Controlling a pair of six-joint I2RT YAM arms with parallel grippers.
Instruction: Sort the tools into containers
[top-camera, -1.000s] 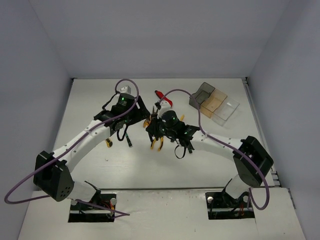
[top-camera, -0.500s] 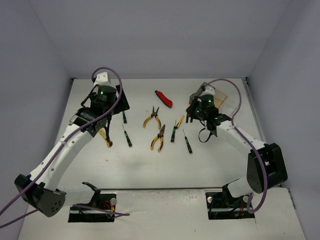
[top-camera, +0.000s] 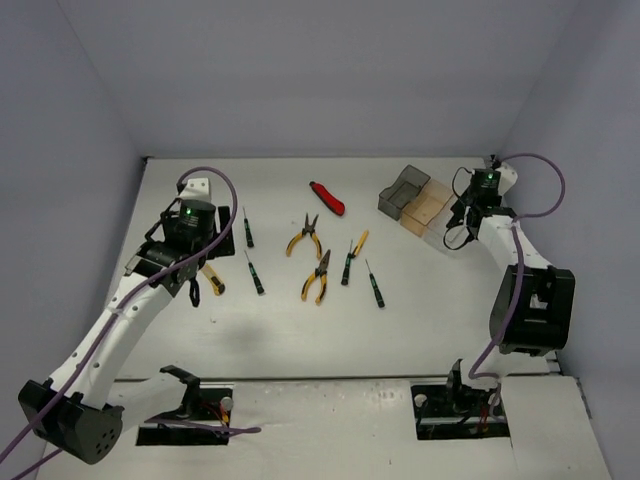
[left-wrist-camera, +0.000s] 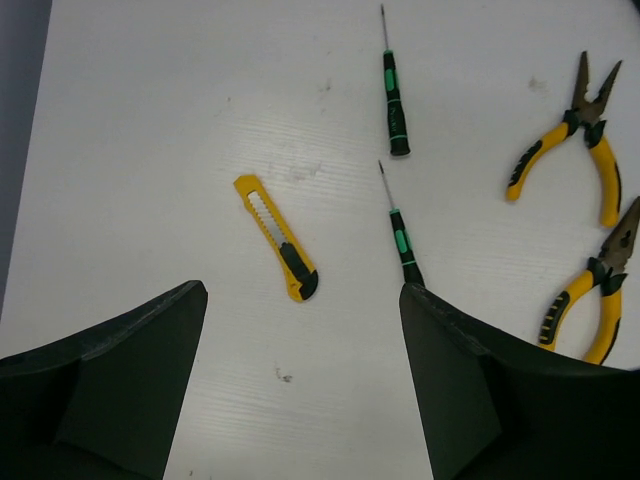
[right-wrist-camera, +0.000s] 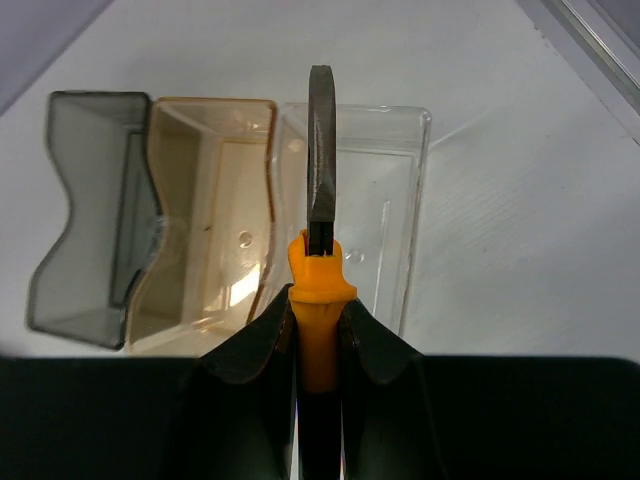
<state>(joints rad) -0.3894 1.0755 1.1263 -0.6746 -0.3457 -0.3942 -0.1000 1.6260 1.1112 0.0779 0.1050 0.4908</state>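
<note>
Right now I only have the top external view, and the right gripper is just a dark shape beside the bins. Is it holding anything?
Observer: Yes. The right wrist view shows the right gripper shut on an orange-handled tool, likely pliers, with its dark metal nose pointing ahead.
Operator: Over which bin?
Observer: The nose lies over the clear bin, close to the side next to the tan bin.
Operator: And the left side? The arm hides the table there.
Observer: The left gripper is open. The yellow utility knife lies flat below it, framed by the open jaws and untouched.
</note>
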